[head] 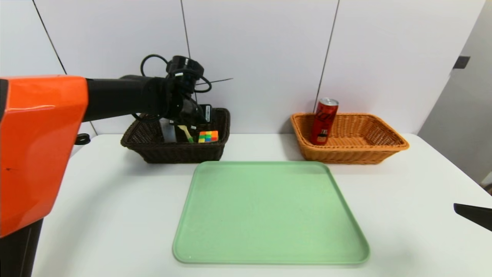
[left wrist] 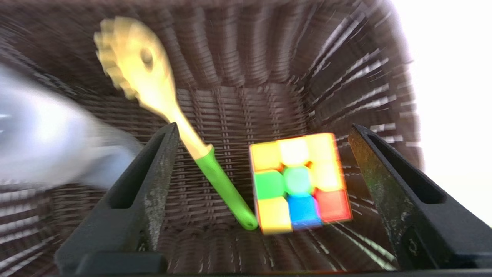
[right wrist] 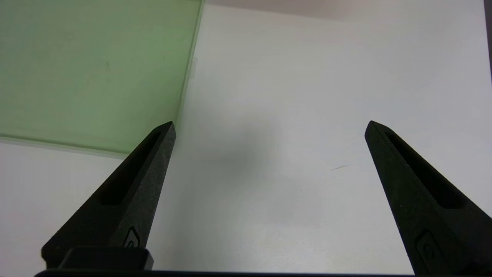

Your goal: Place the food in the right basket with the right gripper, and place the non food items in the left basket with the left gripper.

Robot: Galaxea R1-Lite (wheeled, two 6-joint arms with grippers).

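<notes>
1. Over the left basket (head: 175,148), at the table's far left: left gripper (head: 196,115) hangs w/ jaws spread wide, holding nothing; wrist view shows both fingers (left wrist: 153,181) apart, basket floor between them
2. Left basket contents: puzzle cube (left wrist: 301,182) lies on the weave near the right-hand wall; yellow slotted spoon (left wrist: 153,88) w/ green handle lies beside it, handle end nearly touching the cube; white bottle (head: 168,130) stands at the spoon's far side, blurred in wrist view
3. Cube sits between the open fingers but below them, no contact visible
4. Right basket (head: 357,150), at the table's far right: red can (head: 324,121) stands upright inside, against the left-hand wall
5. Green tray (head: 269,246) lies on the white table (head: 415,231), centre front, between and in front of both baskets, nothing on it
6. Right gripper (right wrist: 269,127) is parked raised at the front right, over bare table just beside the tray corner; jaws wide apart, nothing held; only a dark tip shows in head view
</notes>
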